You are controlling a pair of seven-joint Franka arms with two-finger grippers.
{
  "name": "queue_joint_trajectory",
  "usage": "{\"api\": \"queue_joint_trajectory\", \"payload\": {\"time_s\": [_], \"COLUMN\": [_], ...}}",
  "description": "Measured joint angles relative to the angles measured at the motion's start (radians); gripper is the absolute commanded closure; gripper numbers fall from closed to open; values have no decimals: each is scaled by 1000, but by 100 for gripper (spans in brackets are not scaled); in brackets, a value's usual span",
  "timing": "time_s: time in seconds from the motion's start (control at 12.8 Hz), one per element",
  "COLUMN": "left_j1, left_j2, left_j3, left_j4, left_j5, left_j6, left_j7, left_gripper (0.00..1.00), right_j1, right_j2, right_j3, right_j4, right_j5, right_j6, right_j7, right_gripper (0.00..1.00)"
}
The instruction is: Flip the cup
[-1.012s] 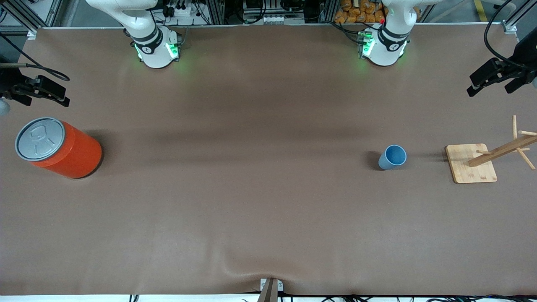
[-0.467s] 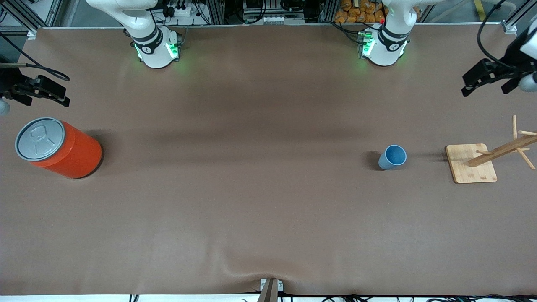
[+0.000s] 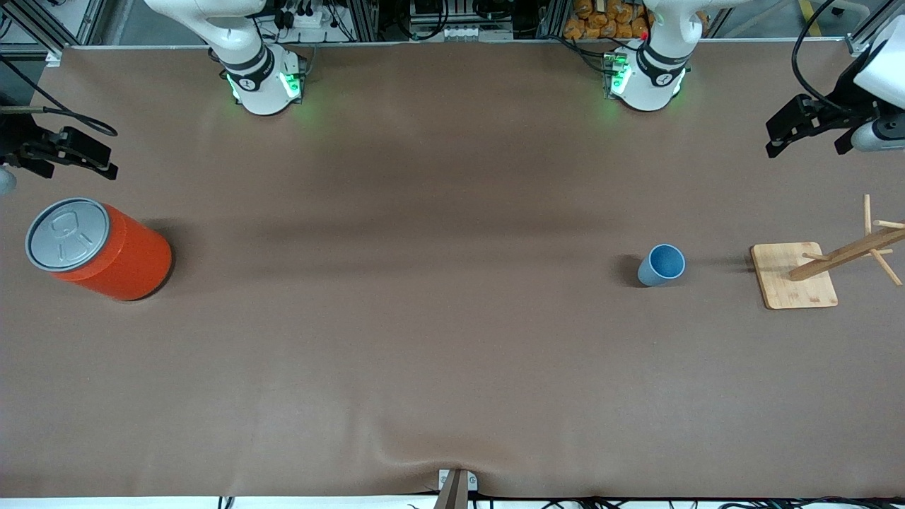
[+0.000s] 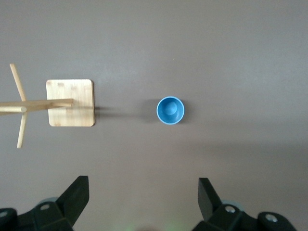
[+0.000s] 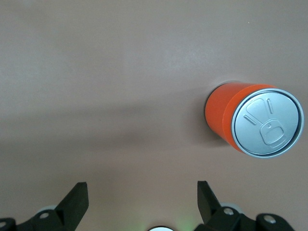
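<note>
1. Toward the left arm's end of the table, the blue cup (image 3: 662, 264) stands upright w/ its mouth up, beside the wooden rack (image 3: 794, 275), apart from it.
2. My left gripper (image 3: 778, 138) is up over bare table, fingers spread wide, holding nothing (cup sits between them in the left wrist view (image 4: 170, 110)).
3. My right gripper (image 3: 106, 168) waits above the orange can (image 3: 99, 249), fingers apart too.
4. Progress: mouth-up fits either a cup already turned upright or 1 awaiting inversion; can't tell which.
</note>
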Motion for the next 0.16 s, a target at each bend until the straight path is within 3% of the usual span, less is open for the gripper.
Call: {"api": "queue_joint_trajectory", "payload": {"time_s": [0.16], "left_j1": [1], "left_j2": [9], "left_j3": [2], "left_j4": [27], "left_j5": [0], "left_j6": [-27], "left_j7": [0], "left_gripper": [0], "right_j1": [0], "right_j2": [0], "right_j3": [0], "right_j4": [0], "right_j5": [0], "right_j6": [0], "right_j7": [0], "right_gripper": [0]}}
